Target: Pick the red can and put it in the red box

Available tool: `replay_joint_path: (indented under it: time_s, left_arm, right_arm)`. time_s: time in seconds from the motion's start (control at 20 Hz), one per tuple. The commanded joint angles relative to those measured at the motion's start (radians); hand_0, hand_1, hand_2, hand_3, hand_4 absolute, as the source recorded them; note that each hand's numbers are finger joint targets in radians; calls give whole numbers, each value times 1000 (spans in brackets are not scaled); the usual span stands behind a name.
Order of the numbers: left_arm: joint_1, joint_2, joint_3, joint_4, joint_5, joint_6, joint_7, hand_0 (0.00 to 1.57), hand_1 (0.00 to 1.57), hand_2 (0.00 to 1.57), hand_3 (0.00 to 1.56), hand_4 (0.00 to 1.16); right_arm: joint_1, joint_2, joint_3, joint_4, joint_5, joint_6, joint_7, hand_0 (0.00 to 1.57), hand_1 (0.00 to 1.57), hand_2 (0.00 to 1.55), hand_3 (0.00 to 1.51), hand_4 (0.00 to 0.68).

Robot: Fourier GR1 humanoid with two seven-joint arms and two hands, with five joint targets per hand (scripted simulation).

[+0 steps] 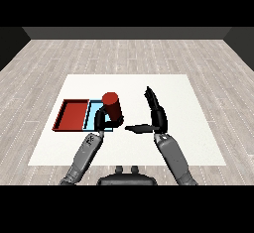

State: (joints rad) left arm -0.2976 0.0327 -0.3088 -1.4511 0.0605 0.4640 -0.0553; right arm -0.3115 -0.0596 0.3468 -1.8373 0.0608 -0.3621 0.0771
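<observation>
The red can [112,105] stands upright over the right part of the light blue tray [93,112], held by my left hand [103,120], whose fingers curl round its lower half. The red tray [73,115] lies just left of the blue one, with nothing in it. My right hand [154,114] is to the right of the can and apart from it. Its fingers point straight up and away, its thumb sticks out to the left, and it holds nothing.
The two trays lie side by side on the left half of the white table [188,128]. Grey wooden floor surrounds the table.
</observation>
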Motion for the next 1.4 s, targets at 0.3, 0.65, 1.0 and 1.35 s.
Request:
replay_joint_path:
  time_s: [0.3,0.65,1.0,1.35]
  left_arm:
    - [-7,181,200,21,8,-49,37,1571,1571,1571,1496,1127]
    - [-21,326,362,253,19,-81,24,1571,1571,1571,1512,1131]
    - [-119,402,451,683,8,-166,-118,1571,1571,1571,1499,1035]
    - [-322,351,433,1082,-86,-47,-8,1563,1563,1454,1340,926]
  right_arm:
    - [351,-78,-141,-164,-139,75,-174,0,0,0,0,0]
    - [474,-111,-272,-111,-197,96,-225,0,0,0,0,0]
    - [465,-121,-334,68,-207,129,-277,0,0,0,0,0]
    - [355,-121,-368,164,-186,97,-279,0,0,0,0,0]
